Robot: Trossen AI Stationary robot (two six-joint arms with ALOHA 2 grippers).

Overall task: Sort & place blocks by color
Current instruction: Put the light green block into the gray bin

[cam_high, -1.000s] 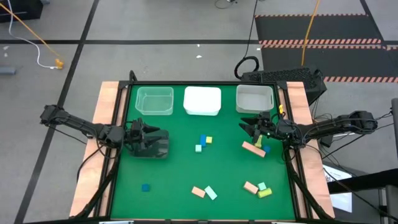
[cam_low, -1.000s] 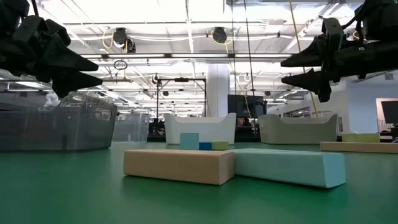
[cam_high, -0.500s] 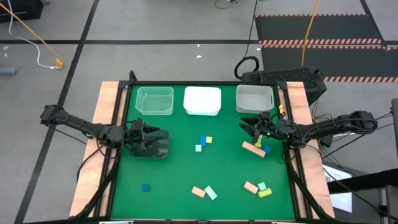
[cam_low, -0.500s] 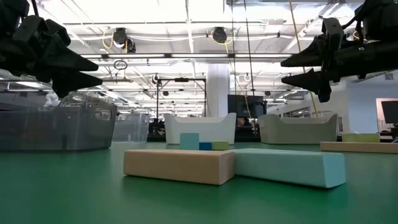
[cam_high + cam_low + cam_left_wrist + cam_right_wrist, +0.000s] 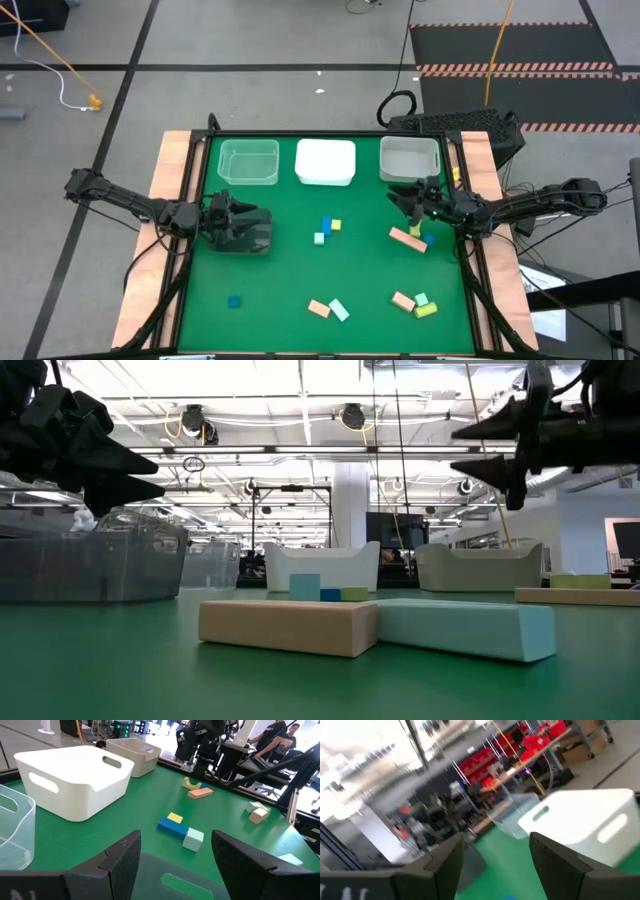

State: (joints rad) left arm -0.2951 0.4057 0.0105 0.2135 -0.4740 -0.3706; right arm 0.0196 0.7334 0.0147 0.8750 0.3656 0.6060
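Note:
Small blocks lie scattered on the green mat. A blue, a yellow and a mint block [image 5: 327, 228] sit mid-table and show again in the left wrist view [image 5: 176, 827]. A salmon bar [image 5: 407, 238] lies by a blue cube [image 5: 428, 240]. My right gripper [image 5: 412, 198] hangs open above and just beyond that bar, high in the low view [image 5: 470, 448]. My left gripper [image 5: 235, 220] waits open over a smoky clear bin [image 5: 252, 236].
Three bins stand along the far edge: clear [image 5: 249, 162], white [image 5: 325, 161], pale grey [image 5: 409, 158]. A lone blue block [image 5: 234, 301], a salmon and mint pair [image 5: 328, 309] and a salmon, mint and yellow-green group [image 5: 415, 303] lie near the front edge. People stand beyond the table [image 5: 280, 730].
My right gripper has risen a little and tipped its fingers up from a downward slant to level. Its fingers stay open. The left arm and all blocks have kept still.

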